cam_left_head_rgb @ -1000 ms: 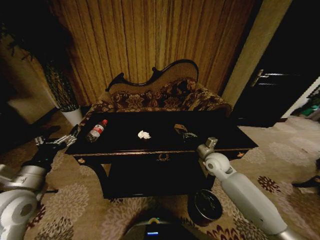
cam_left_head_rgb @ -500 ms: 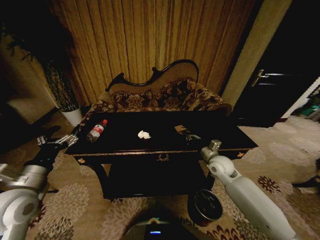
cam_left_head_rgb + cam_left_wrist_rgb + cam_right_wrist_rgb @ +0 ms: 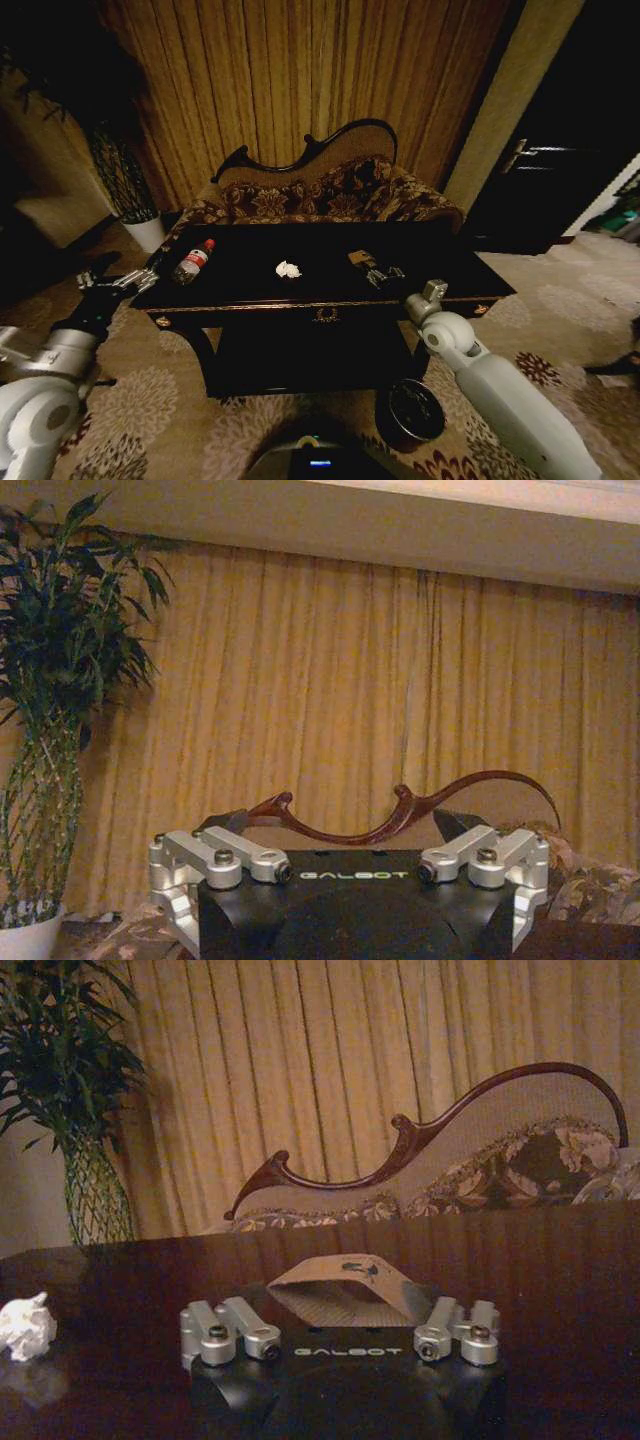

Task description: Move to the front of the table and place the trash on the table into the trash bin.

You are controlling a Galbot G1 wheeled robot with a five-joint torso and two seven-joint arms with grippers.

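Beside the table (image 3: 240, 297), trash bin (image 3: 411, 410) with black liner

Count of things in the room

On one table (image 3: 250, 292): three bits of trash, namely one bottle (image 3: 192, 261) far left, one paper wad (image 3: 288, 269) mid-table, one tan wrapper (image 3: 360, 257) to the right. On the floor near right: one trash bin (image 3: 415, 412). Beyond: one sofa (image 3: 320, 195), one potted plant (image 3: 125, 185). Two grippers, left (image 3: 120, 282) and right (image 3: 382, 274).

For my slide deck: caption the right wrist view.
Right tool open at the tan wrapper scrap on the black table, paper wad nearby.
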